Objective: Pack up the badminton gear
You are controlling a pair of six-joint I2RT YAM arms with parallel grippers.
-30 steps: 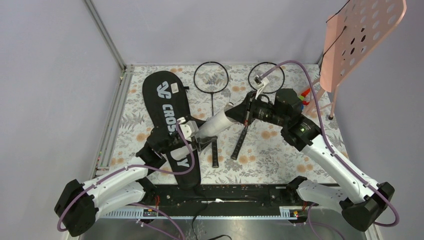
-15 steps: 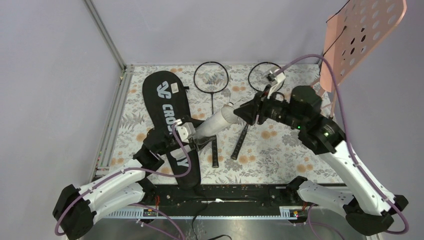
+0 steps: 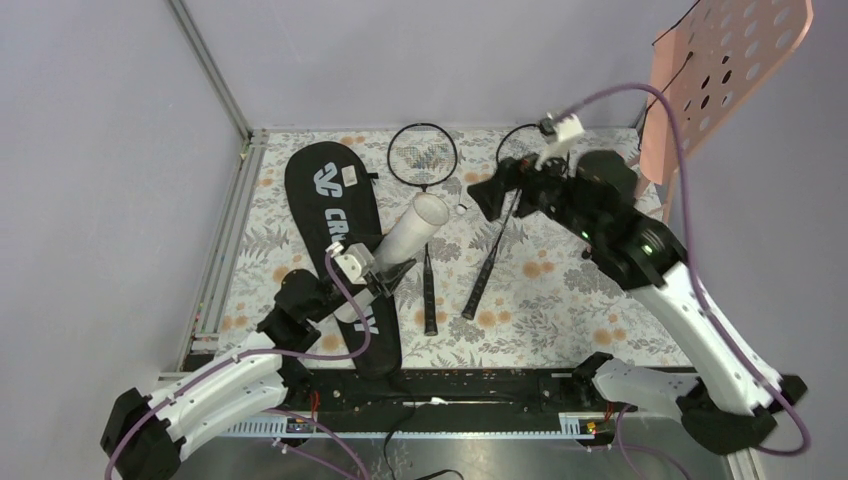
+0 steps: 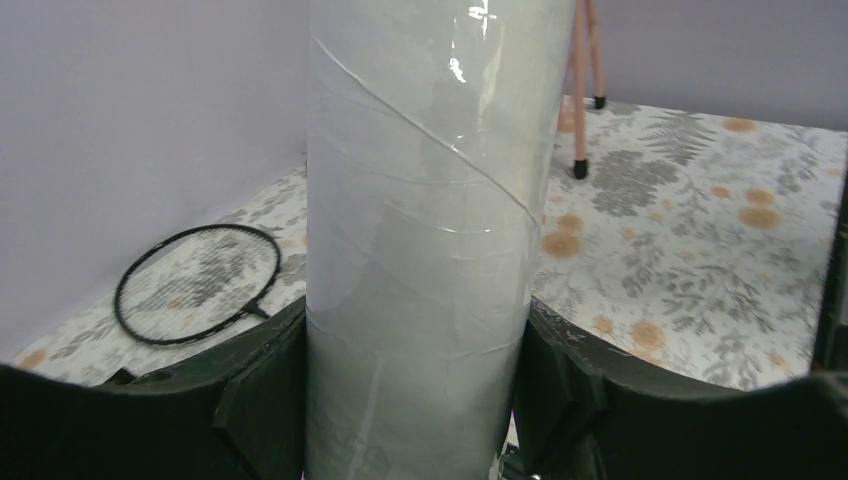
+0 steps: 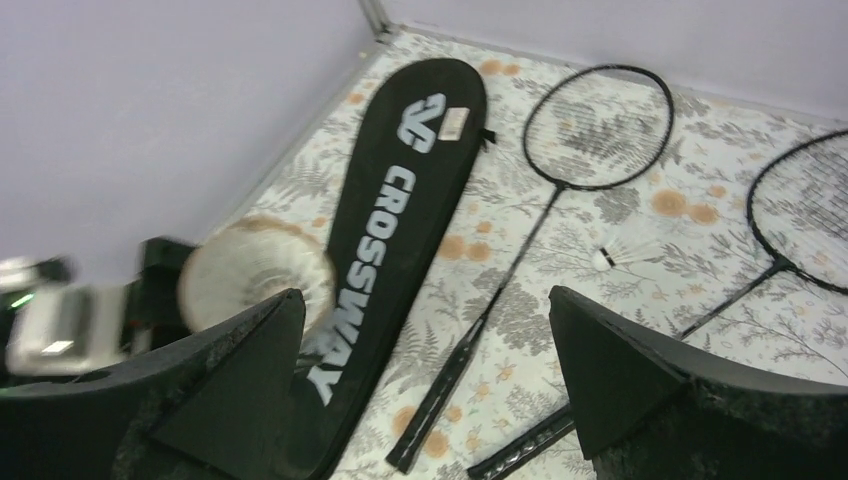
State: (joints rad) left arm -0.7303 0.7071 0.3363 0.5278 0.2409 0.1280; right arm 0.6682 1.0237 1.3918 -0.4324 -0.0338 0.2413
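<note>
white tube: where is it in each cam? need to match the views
Top external: the white tube lies centre-left, tilted, with its lower end held in the left gripper.
Left wrist: it fills the centre of the picture, running from the bottom edge to the top.
Right wrist: only its round end shows, blurred, at the left.
Shared landmark: the floral table cover, visible in all three.
</note>
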